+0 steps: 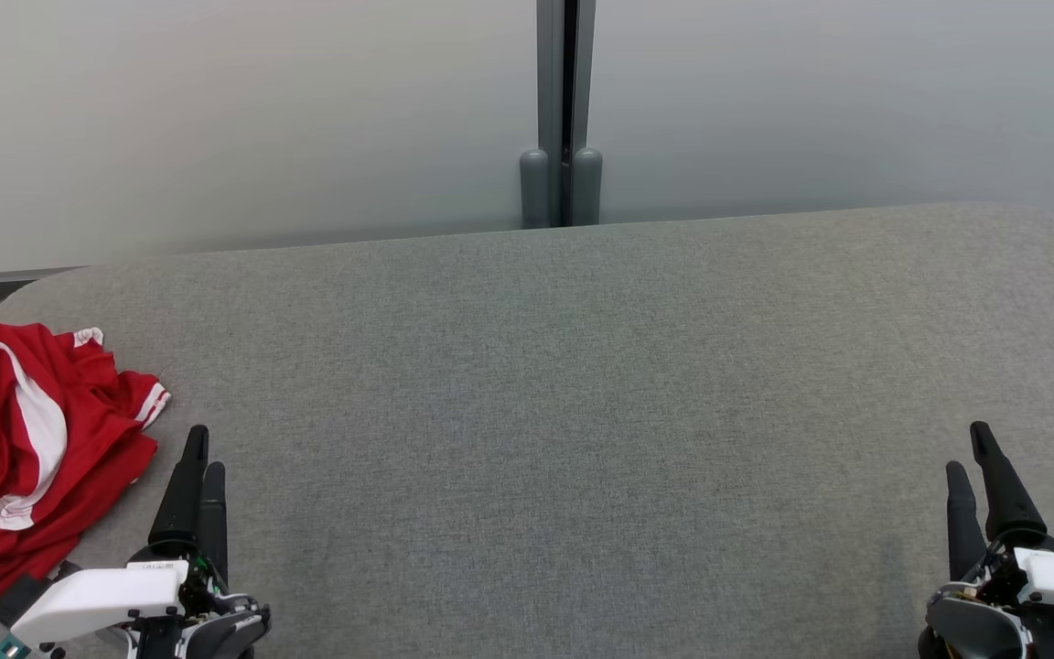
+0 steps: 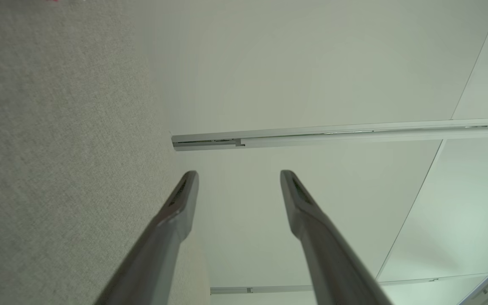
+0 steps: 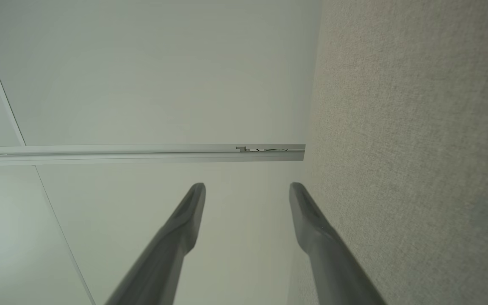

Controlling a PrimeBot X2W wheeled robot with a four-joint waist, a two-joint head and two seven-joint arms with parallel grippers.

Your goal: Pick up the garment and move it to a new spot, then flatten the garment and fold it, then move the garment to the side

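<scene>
grey fabric surface [image 1: 600, 412], pale wall [image 1: 216, 119].

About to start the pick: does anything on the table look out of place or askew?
Only the red-and-white garment: it lies crumpled in a heap at the left edge of the grey table, beside the open left gripper. Nothing else looks odd; the right gripper is open too.

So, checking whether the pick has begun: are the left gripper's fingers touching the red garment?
Apart. In the head view, a strip of grey table shows between the left gripper and the garment.
</scene>
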